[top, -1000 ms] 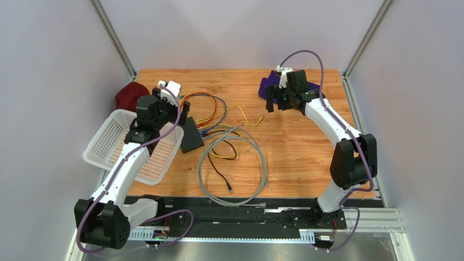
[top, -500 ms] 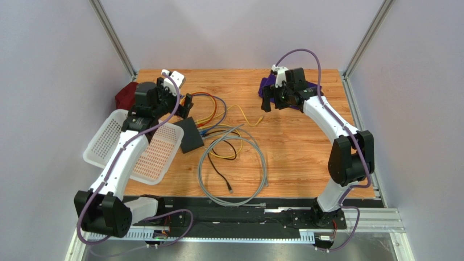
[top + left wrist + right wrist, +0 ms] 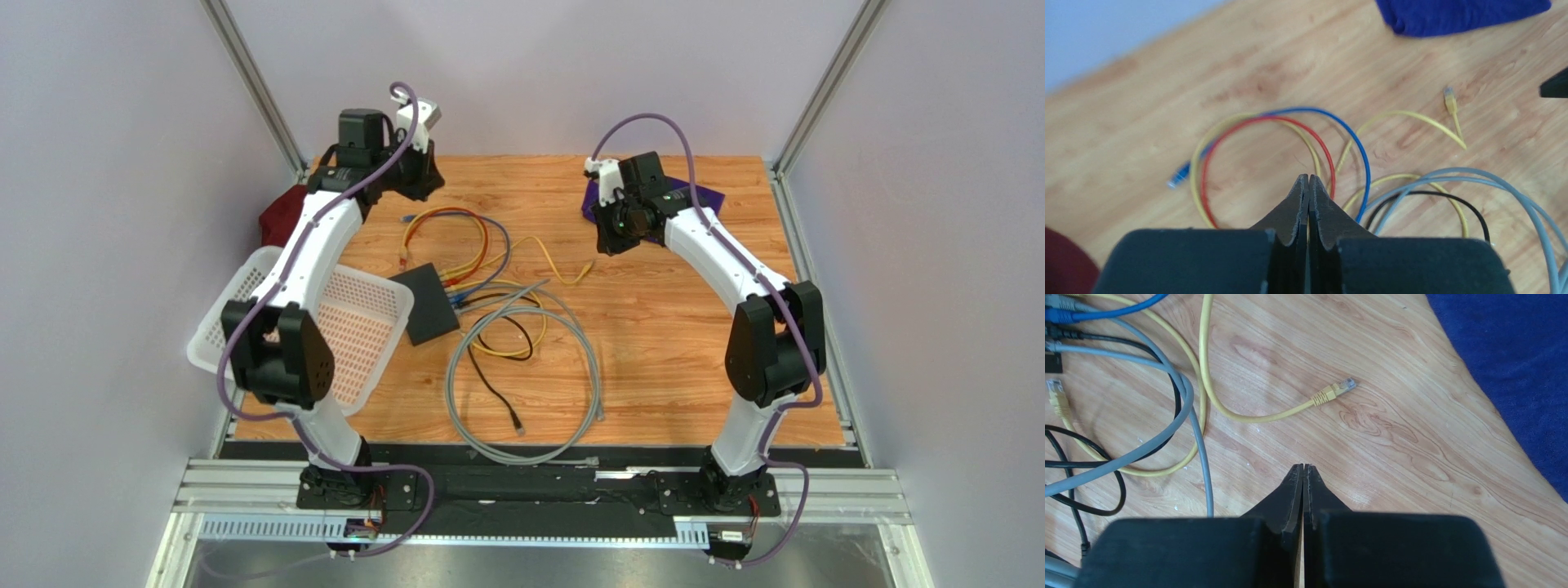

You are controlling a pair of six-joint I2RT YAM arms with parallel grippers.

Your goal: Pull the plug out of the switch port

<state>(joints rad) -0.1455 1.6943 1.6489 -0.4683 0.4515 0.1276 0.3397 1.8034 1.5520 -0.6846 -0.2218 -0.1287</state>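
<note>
Wooden table (image 3: pixel 687 343), flat matte-black switch (image 3: pixel 429 303), cables (image 3: pixel 459 295) at its edge, left gripper (image 3: pixel 1309 184), right gripper (image 3: pixel 1304 471), both closed empty

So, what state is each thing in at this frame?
Left gripper: shut, empty.
Right gripper: shut, empty.
Switch: flat on the table, cables entering its right edge.
Blue plug: loose on the table, unplugged.
Yellow plug: loose on the table, unplugged.
Basket: upright, nothing visible inside.
</note>
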